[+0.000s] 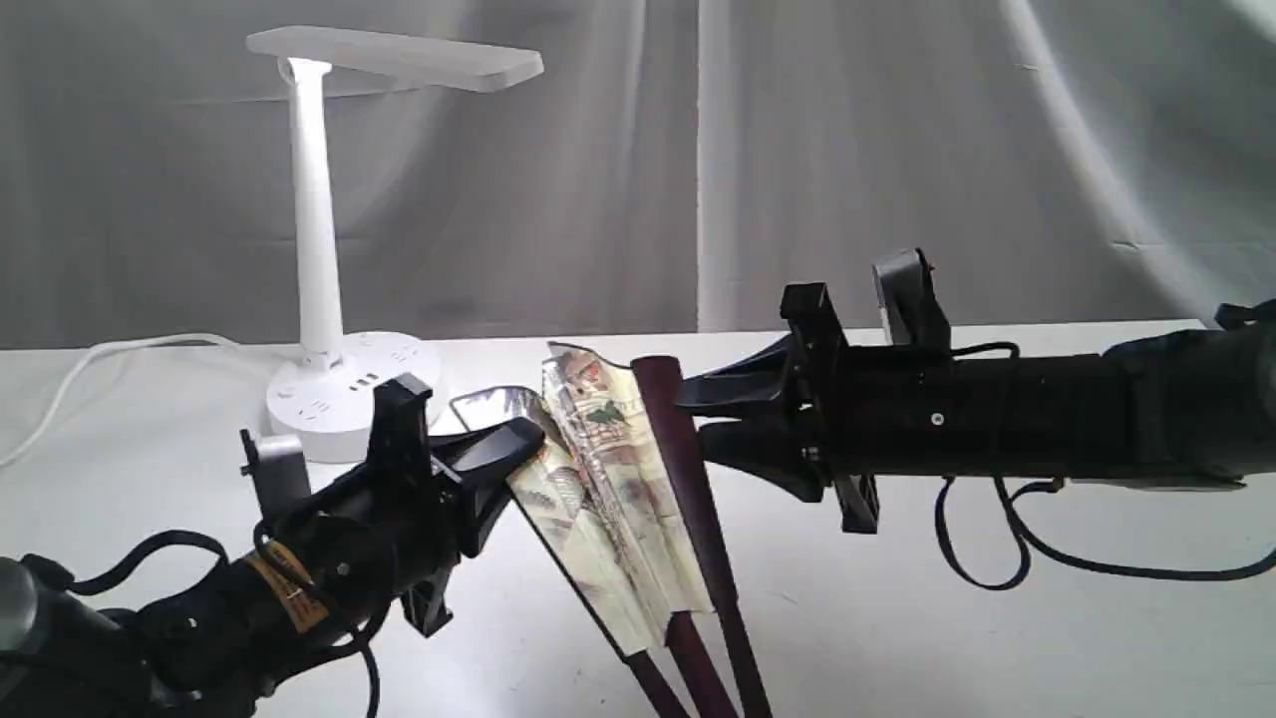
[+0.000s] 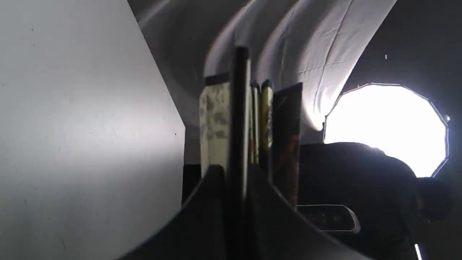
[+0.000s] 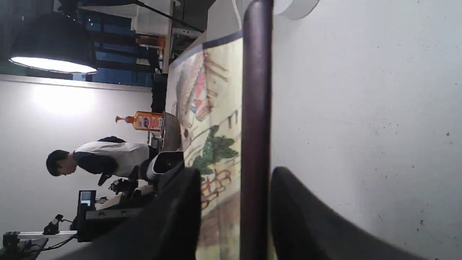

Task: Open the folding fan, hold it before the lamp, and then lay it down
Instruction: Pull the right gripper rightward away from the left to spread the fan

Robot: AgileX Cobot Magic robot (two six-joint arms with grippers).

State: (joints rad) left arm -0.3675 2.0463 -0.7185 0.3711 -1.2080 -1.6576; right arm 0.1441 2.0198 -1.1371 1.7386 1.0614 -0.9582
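Grey draped cloth [image 1: 847, 150] backs a smooth white table [image 1: 997, 618]. Between the grippers stands the part-spread fan [image 1: 598, 469], pleated painted paper: left gripper [image 1: 518, 444] clamps its dark edge rib [image 2: 241, 108], right gripper [image 1: 693, 419] straddles the maroon rib [image 1: 688, 489], jaws apart. White lamp [image 1: 319, 229] behind.

a robot lab (studio-like): draped grey backdrop [image 1: 897, 150], octagonal softbox [image 2: 386, 122], white table [image 1: 997, 648].

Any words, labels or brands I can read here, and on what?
None can be read.
Orange sticker on the left arm: print too small.
Bottle label, right wrist view: blurred.
Fan and lamp: no lettering visible.
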